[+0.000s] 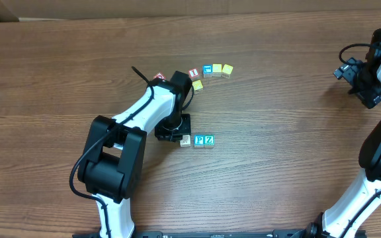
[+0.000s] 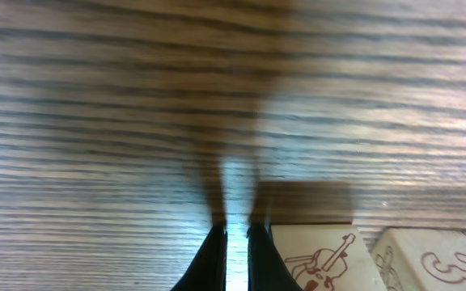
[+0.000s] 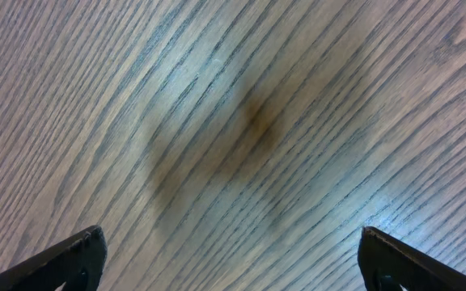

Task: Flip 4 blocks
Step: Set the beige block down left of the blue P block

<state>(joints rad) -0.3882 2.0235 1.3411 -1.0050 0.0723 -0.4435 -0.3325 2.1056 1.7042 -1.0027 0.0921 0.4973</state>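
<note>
- Whitish block (image 1: 185, 140): the clenched, empty left gripper (image 2: 235, 242) just beside it could push it into the blue "P" block (image 1: 198, 140).
- Right gripper (image 3: 231, 263): spread wide, holding nothing.

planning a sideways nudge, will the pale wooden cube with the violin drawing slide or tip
The pale wooden violin cube probably slides, not rolls: flat faces, square on the wooden table. It looks rigid and light, so a low push likely shoves it into the cube marked 3 beside it; a high push might tip it.
</note>
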